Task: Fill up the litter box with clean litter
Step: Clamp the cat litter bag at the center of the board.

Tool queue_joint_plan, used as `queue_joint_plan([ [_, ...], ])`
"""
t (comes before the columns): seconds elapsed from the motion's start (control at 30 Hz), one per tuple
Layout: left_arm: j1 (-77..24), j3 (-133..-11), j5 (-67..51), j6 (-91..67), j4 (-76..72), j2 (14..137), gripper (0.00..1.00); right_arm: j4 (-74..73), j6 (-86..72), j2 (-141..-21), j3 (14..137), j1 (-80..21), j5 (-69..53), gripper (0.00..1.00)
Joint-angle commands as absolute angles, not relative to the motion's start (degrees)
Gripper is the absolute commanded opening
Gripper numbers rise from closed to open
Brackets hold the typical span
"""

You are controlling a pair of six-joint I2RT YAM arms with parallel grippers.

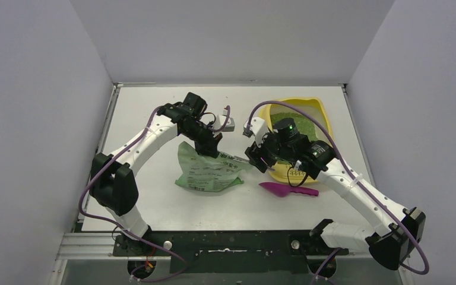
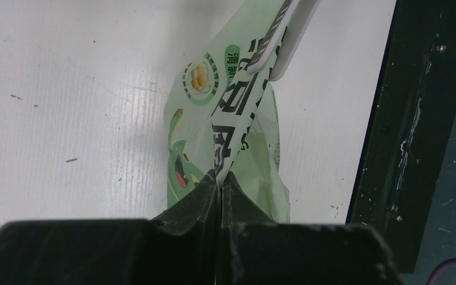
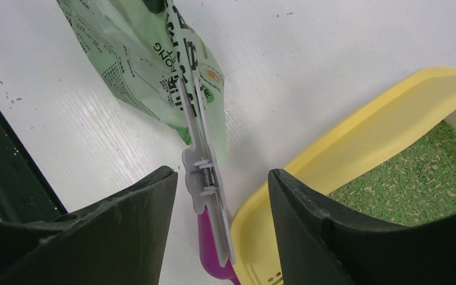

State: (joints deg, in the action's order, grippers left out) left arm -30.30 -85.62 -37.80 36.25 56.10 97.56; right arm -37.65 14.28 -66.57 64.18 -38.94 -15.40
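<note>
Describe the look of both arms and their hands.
Left arm and right arm: white link shells, black joints, a purple cable running along each. A green light glows on the right wrist. Left hand and right hand have matte black wedge-shaped fingers, scuffed and dusty.

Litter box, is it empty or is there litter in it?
Not empty: the litter box holds green litter across its visible floor; how deep, cannot tell.
</note>
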Motion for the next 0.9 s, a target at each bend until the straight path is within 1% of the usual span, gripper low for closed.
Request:
queue_joint_plan([
  [0.0, -30.50, -86.35, -40.37, 36.74, 57.19, 95.20, 0.00, -34.31, 14.31, -66.85, 63.83, -38.85, -18.95, 0.59],
  [0.1, -30.41, -86.65, -40.56, 36.74, 57.47, 95.27, 0.00, -34.33, 14.44, -66.83, 63.18, -38.85, -22.01, 0.62],
  [0.2, -30.32, -86.74, -40.81, 36.76, 57.49, 95.31, 0.00, -33.82, 15.11, -66.91, 61.75, -38.84, -22.06, 0.63],
  [0.3, -30.32, -86.82, -40.87, 36.83, 57.73, 95.36, 0.00, -35.04, 16.57, -68.29, 61.69, -38.85, -20.63, 0.59],
  [0.37, -30.32, -86.92, -40.87, 36.91, 57.97, 95.41, 0.00, -35.50, 17.07, -68.78, 61.72, -38.84, -20.01, 0.50],
  [0.43, -30.24, -86.88, -40.89, 37.00, 58.09, 95.45, 0.00, -35.96, 17.45, -69.10, 61.66, -38.92, -19.18, 0.45],
  [0.57, -30.23, -87.07, -41.02, 37.00, 58.23, 95.68, 0.00, -36.57, 17.84, -69.11, 61.87, -38.92, -18.78, 0.33],
  [0.67, -30.15, -87.27, -41.28, 37.13, 58.57, 95.89, 0.00, -36.36, 17.94, -68.95, 61.87, -39.11, -17.05, 0.18],
  [0.73, -30.15, -87.35, -41.60, 37.18, 58.64, 96.02, 0.00, -35.31, 18.07, -68.85, 61.42, -39.23, -17.30, 0.11],
  [0.87, -30.15, -87.62, -42.24, 37.24, 59.03, 96.13, 0.00, -32.29, 18.72, -70.42, 61.09, -41.29, -17.07, 0.05],
])
